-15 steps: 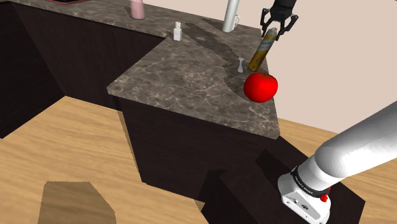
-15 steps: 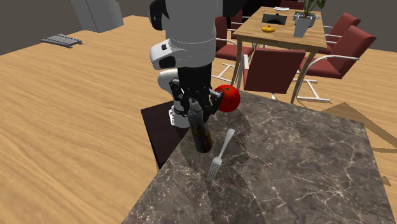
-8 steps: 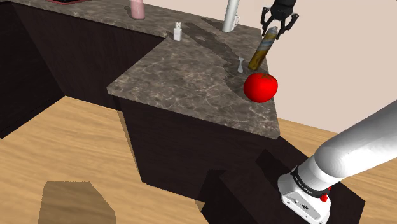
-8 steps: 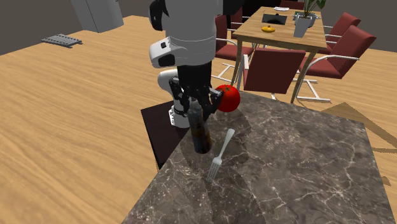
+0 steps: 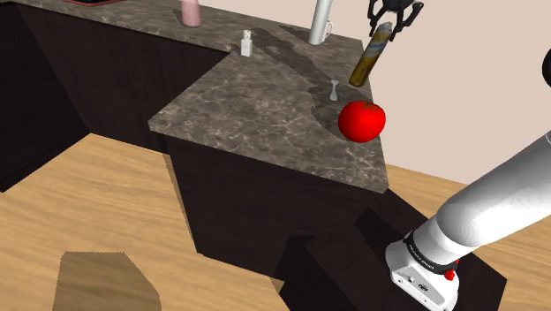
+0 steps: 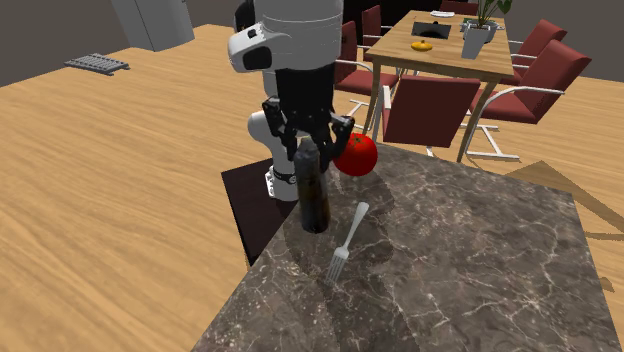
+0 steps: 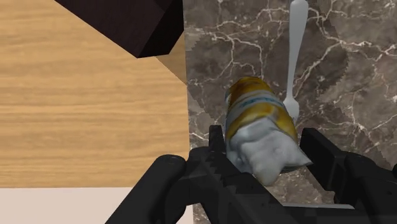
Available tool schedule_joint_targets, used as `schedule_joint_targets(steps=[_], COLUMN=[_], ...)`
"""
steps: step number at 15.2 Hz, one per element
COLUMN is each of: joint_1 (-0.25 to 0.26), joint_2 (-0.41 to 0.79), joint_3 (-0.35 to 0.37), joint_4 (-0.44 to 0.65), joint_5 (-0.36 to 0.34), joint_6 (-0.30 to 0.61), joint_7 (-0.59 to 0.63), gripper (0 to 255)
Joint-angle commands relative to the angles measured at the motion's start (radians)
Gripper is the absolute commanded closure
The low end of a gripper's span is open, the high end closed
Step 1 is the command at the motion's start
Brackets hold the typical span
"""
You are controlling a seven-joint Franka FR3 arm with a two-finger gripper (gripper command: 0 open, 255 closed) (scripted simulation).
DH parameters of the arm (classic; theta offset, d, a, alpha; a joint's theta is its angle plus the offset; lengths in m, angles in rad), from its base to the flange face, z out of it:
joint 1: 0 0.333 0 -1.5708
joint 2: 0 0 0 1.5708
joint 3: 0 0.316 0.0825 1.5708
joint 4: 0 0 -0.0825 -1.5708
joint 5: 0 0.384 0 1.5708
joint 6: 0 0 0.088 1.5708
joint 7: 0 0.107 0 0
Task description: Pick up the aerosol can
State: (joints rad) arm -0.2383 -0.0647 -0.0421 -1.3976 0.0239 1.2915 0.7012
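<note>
The aerosol can (image 5: 369, 55) is a slim yellow-brown cylinder with a pale band, hanging tilted just above the marble counter (image 5: 265, 115) near its far corner. My black gripper (image 5: 393, 12) is shut on the can's top end. From the second exterior view the can (image 6: 313, 190) looks dark, with the gripper (image 6: 305, 138) clasping its upper end beside the counter edge. In the wrist view the can (image 7: 261, 121) sits between both fingers (image 7: 216, 145) of the gripper (image 7: 267, 151), its base pointing at the counter (image 7: 242, 38).
A red tomato (image 5: 362, 120) lies on the counter close to the can, and a pale fork (image 6: 347, 243) rests beside it. A white bottle (image 5: 247, 42), a pink item (image 5: 190, 12) and a white cylinder (image 5: 320, 22) stand farther back. Dining table and red chairs (image 6: 430, 105) stand beyond.
The gripper has risen with the can in it, so the can's base has come up off the counter. Tomato and fork have not moved.
</note>
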Motion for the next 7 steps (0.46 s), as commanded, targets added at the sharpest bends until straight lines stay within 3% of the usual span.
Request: schedule_joint_targets(steps=[1,5,7], joint_1=[-0.001,-0.002,-0.002], joint_2=[0.022,0.067,0.069], joint_3=[-0.001,-0.002,-0.002], joint_4=[0.059,0.176,0.18], joint_5=[0.001,0.004,0.004], joint_6=[-0.037,-0.109,-0.112], joint_7=[0.0,0.0,0.0], gripper=[255,255,255])
